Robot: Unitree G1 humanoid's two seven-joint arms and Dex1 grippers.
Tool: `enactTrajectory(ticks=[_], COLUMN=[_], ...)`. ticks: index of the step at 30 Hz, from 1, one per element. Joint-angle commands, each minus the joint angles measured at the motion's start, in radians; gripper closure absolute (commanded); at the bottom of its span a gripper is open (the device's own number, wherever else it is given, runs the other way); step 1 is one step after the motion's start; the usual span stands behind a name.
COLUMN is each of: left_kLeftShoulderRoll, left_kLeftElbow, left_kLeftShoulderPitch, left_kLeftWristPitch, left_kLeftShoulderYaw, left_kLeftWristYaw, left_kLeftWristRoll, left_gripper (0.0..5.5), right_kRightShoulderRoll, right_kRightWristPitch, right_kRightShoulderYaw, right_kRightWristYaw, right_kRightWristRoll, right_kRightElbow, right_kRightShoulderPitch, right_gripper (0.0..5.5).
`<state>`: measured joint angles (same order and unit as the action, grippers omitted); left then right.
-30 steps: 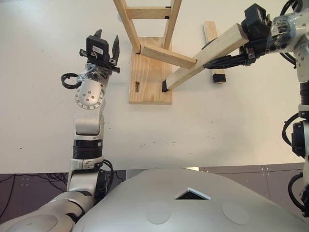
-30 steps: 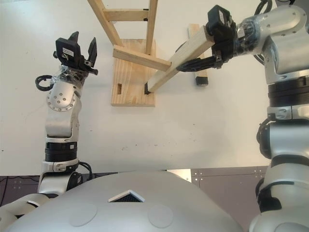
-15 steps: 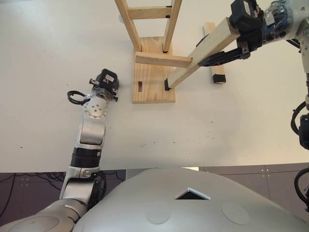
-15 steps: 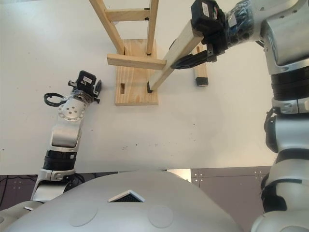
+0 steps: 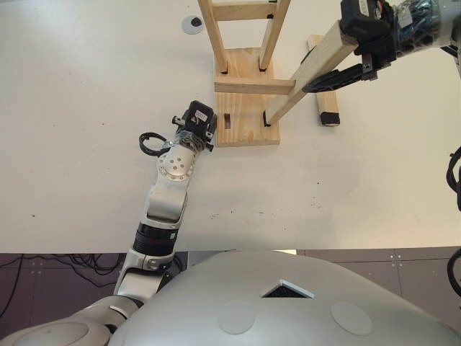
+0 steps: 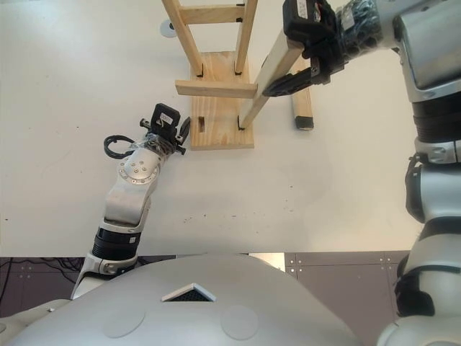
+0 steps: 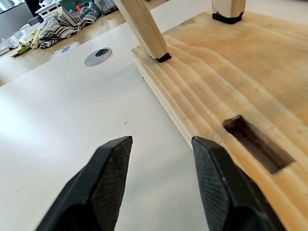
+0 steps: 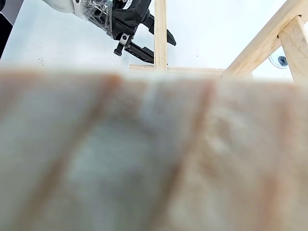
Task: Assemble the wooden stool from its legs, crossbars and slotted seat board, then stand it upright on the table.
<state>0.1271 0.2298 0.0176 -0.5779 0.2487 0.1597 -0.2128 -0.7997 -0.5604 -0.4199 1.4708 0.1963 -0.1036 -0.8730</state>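
The slotted seat board lies flat on the white table. Two legs joined by a crossbar stand in its far slots. My right gripper is shut on a third leg, held slanted above the board's right side. That leg's black-tipped foot rests at the near right slot, and a level crossbar hangs from it. One slot is bare. My left gripper is open, low over the table at the board's left edge, holding nothing.
A loose wooden leg lies on the table right of the board. A round grommet sits in the tabletop at the far left of the stool. Open table stretches to the left and toward me.
My left gripper has dropped from a raised spot to the table beside the board's left edge. The right gripper has tipped its leg steeper, and the crossbar has levelled. The board with its legs has slid to the right.
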Motion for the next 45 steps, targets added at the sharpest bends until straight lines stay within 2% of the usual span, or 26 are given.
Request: enactTrajectory(ticks=[1,18,29,35,40,45], left_kLeftShoulderRoll=[-0.007,-0.027,0.051,0.084,0.112,0.15], left_kLeftElbow=[-0.02,-0.071,-0.129,-0.149,-0.178,-0.2], left_kLeftShoulderPitch=[-0.003,0.006,-0.002,-0.014,-0.022,-0.019], left_kLeftWristPitch=[0.017,0.06,0.108,0.126,0.147,0.164], left_kLeftShoulderYaw=[0.005,-0.025,-0.131,-0.182,-0.215,-0.253], left_kLeftWristYaw=[0.009,-0.032,-0.031,-0.026,-0.02,-0.008], left_kLeftWristRoll=[0.017,0.032,0.051,0.07,0.08,0.09], left_gripper=[3.23,3.23,3.23,3.23,3.23,3.23], right_kRightShoulderRoll=[-0.003,0.059,0.148,0.112,0.041,-0.096], right_kRightWristPitch=[-0.054,-0.121,-0.254,-0.251,-0.254,-0.199], right_kRightShoulderYaw=[-0.077,-0.166,0.042,0.072,0.121,0.18], right_kRightWristYaw=[-0.017,-0.098,-0.194,-0.183,-0.145,-0.088], right_kRightWristRoll=[-0.071,-0.066,0.087,0.107,0.131,0.113], right_kRightElbow=[0.002,0.012,-0.006,0.025,0.07,0.036], right_kRightShoulderPitch=[0.064,0.173,0.09,0.077,0.087,0.136], right_gripper=[3.45,3.45,3.45,2.33,2.28,2.28])
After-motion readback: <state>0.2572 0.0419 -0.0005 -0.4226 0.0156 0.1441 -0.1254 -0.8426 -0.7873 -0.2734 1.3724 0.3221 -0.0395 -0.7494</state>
